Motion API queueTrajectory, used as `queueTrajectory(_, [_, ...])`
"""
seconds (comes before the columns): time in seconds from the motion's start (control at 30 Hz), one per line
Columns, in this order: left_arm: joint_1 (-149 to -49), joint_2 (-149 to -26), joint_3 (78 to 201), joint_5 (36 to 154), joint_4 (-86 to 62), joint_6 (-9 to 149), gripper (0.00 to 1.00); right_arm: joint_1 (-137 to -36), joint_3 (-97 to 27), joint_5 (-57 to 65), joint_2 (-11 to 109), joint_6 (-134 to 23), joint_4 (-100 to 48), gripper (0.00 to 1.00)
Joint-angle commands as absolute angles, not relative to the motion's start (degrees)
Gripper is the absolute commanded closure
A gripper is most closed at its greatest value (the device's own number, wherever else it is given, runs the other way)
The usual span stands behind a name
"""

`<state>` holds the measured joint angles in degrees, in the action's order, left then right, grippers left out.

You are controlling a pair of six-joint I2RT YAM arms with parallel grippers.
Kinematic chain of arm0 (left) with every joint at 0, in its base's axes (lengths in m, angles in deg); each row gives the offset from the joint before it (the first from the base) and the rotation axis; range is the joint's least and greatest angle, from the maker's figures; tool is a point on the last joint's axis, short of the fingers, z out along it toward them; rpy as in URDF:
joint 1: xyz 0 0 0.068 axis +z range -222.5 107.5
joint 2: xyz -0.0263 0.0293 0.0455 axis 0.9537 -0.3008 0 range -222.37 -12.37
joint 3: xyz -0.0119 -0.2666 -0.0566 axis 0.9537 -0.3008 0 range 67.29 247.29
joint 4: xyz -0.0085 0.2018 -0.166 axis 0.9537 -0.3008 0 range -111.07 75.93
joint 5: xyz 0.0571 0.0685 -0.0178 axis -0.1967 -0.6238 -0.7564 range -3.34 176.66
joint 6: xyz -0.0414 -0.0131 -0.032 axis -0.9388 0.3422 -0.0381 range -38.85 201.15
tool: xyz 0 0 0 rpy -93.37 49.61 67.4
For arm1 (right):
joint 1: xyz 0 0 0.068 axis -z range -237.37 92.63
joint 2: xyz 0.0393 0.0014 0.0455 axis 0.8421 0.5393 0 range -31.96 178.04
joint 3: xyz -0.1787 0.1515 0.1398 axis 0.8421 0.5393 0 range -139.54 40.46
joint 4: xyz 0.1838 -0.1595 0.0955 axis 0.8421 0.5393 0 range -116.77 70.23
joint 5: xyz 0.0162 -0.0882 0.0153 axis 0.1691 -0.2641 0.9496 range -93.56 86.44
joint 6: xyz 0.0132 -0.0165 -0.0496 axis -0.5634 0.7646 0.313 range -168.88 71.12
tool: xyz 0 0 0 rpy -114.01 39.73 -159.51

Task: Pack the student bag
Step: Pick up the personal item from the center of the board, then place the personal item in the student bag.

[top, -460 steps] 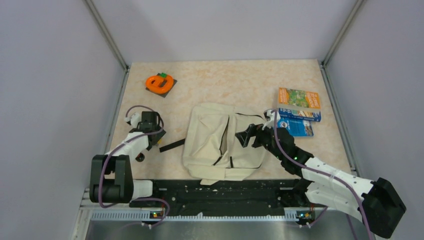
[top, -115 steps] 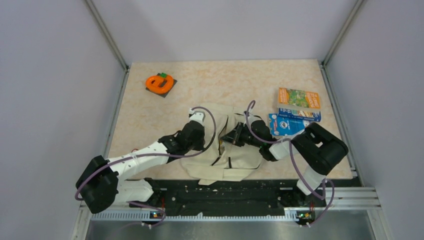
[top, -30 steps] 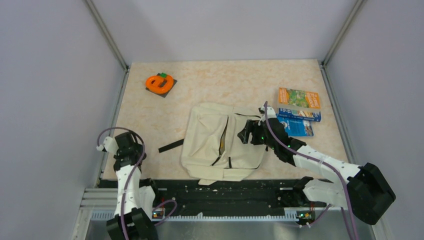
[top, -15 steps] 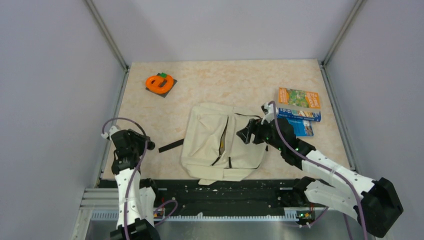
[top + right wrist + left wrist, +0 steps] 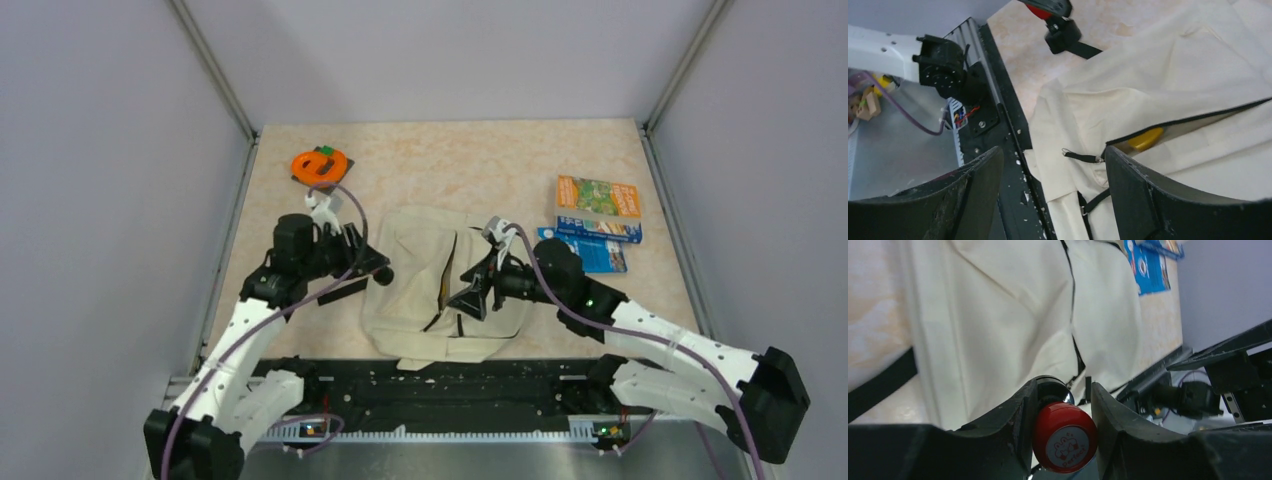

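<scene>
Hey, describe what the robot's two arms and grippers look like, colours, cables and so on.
The left arm and right arm both have white link shells joined by black joint housings, and a thin purple cable loops along each. The left gripper and right gripper are matte black, each with two broad, smoothly tapered fingers. No markings are legible on them.

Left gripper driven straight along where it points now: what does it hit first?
Probably the student bag: its cream front panel fills the view just ahead of the left gripper, which carries a red-capped container. How high it would strike is unclear.
</scene>
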<state>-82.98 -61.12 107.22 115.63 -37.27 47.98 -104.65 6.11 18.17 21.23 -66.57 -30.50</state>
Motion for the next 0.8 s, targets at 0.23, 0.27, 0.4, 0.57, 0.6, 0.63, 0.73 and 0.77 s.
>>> queueTrajectory(0.23, [-103.66,-71.93,111.93,125.93,-27.07,47.21,0.78,-108.89,13.08,24.11,19.19,-58.8,-48.9,0.25])
queueTrajectory(0.27, [-104.81,-72.63,112.27,126.35,-26.56,47.18,0.78,-108.94,13.14,24.67,19.33,-59.01,-49.22,0.25])
queueTrajectory(0.4, [-107.61,-74.96,112.32,129.24,-22.68,45.39,0.78,-110.23,13.24,25.29,20.85,-59.21,-50.68,0.25])
queueTrajectory(0.57, [-109.39,-76.29,112.47,131.25,-18.76,43.57,0.78,-111.36,13.39,23.37,22.83,-58.98,-50.1,0.22])
queueTrajectory(0.6, [-109.68,-76.35,112.44,131.46,-18.17,43.27,0.78,-111.41,13.46,23.05,23.23,-58.97,-50.12,0.22])
queueTrajectory(0.63, [-109.94,-76.29,112.43,131.48,-17.91,43.13,0.78,-111.5,13.55,22.91,23.62,-58.93,-50.07,0.22])
queueTrajectory(0.73, [-110.42,-75.63,112.23,131.08,-17.85,42.84,0.78,-111.7,13.73,22.57,24.34,-59.02,-50.11,0.22])
queueTrajectory(0.77, [-110.54,-75.31,112.11,130.95,-17.78,42.6,0.78,-111.75,14.02,22.42,24.52,-59.06,-50.57,0.22])
